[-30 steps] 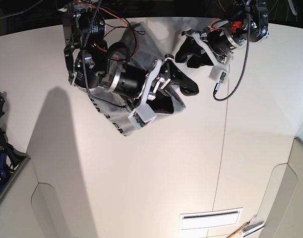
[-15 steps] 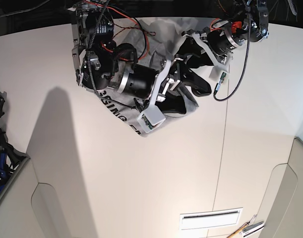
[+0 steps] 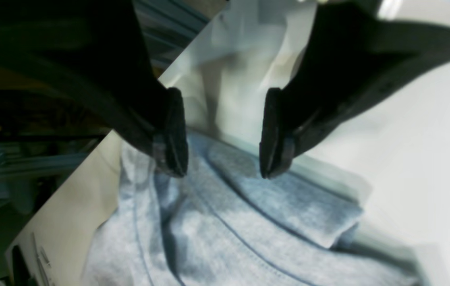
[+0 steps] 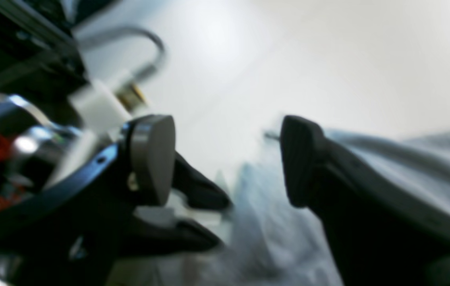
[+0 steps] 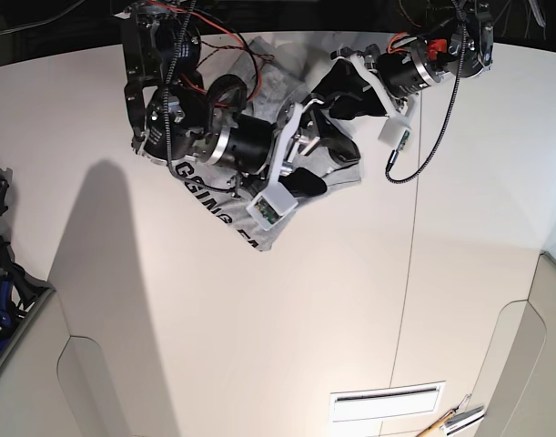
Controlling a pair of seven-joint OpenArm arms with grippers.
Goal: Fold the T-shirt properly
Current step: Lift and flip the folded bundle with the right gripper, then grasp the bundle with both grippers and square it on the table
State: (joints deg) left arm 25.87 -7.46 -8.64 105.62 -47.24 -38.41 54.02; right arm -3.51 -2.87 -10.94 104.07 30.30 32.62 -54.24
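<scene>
both grippers open over a crumpled shirt

the t-shirt (image 5: pixel 259 228) is bunched up near the far end of the white table (image 5: pixel 287 346), mostly hidden under the two arms in the base view. a strip with black block lettering pokes out along its lower left edge, and a corner of grey cloth points down toward the near side of the table.

left gripper (image 3: pixel 223 133) has its jaws apart with nothing between them. in the left wrist view both black pads (image 3: pixel 174 131) show against the heather-grey fabric, over what looks like a folded hem or sleeve edge with a stitched seam. can't tell if the tips actually touch the cloth.

right gripper (image 4: pixel 228 159) has its jaws spread wide, nothing pinched. its wrist view is blurry, but there's grey fabric below and behind the right-hand finger, and the other arm's black fingers show just past the left-hand pad.

in the base view the two grippers sit close together over the shirt.
</scene>
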